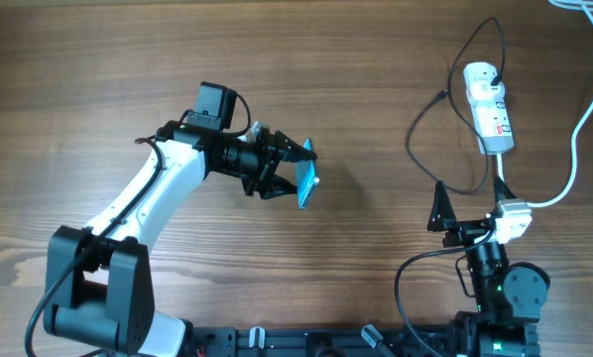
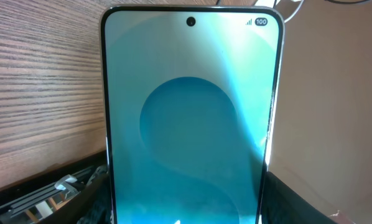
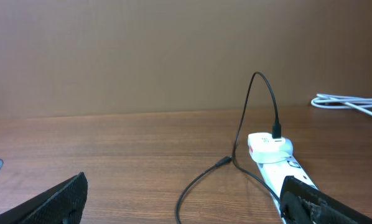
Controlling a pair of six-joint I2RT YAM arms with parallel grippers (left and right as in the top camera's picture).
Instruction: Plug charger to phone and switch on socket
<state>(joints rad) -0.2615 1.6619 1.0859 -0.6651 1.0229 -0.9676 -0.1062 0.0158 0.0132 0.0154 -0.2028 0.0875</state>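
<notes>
My left jaws are clamped on the phone (image 1: 307, 184), holding it on edge above the desk (image 1: 376, 79). My right jaws gape empty near the socket (image 1: 489, 107). The phone is likely slick, fragile glass, so I grip its edges. The charger (image 3: 256, 74) looks limp, best pinched just behind its connector tip (image 3: 225, 162).

The phone (image 2: 189, 124) has a bright cyan screen with darker teal swirls and a black rim. The tabletop (image 1: 98, 69) is brown, streaked with wood grain. At two o'clock the socket (image 1: 488, 107) is white with small red and black marks, and the charger (image 3: 277, 131) is black.
</notes>
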